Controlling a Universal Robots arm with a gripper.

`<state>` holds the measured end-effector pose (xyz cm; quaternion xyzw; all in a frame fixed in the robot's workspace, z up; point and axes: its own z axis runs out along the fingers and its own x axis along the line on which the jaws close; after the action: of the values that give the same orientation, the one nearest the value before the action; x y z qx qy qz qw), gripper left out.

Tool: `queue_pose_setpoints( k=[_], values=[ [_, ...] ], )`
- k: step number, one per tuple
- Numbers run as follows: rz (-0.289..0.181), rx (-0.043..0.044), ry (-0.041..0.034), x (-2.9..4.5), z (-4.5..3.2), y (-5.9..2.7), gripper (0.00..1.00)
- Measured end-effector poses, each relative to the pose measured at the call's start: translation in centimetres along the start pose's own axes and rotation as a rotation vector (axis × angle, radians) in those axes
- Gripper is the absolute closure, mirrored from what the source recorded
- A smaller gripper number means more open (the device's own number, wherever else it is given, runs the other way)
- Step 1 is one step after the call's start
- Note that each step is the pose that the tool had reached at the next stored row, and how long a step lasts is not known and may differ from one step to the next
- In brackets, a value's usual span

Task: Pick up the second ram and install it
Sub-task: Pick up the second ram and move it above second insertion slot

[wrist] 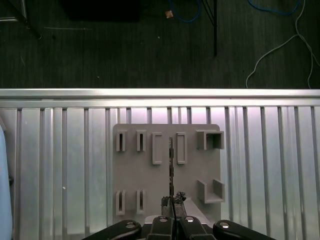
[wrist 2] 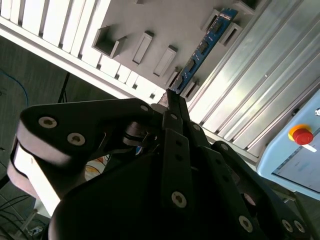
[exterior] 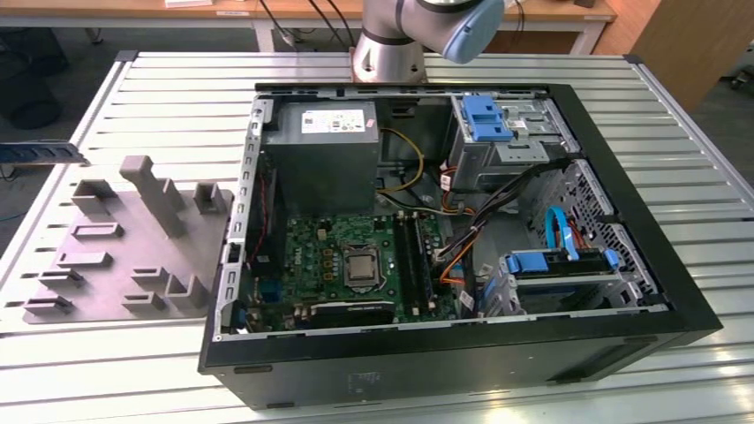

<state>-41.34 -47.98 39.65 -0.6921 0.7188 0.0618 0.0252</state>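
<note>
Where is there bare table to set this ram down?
Bare table slats lie on the exterior view's right of the computer case, and around the grey fixture block on its left. Inside the case is crowded with cables. The gripper holds the ram.

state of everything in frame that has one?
pincer: shut on ram
ram: held at the pincer tips, over the fixture, not installed
fixture: flat on table, beside case
case: on its side, open, board exposed
</note>
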Motion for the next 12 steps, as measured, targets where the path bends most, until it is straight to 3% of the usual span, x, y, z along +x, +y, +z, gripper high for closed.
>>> queue_pose_setpoints(
  k=[12],
  values=[
    [0.0, 0.0002, -0.0001, -0.08, -0.08, -1.88, 0.88]
  ],
)
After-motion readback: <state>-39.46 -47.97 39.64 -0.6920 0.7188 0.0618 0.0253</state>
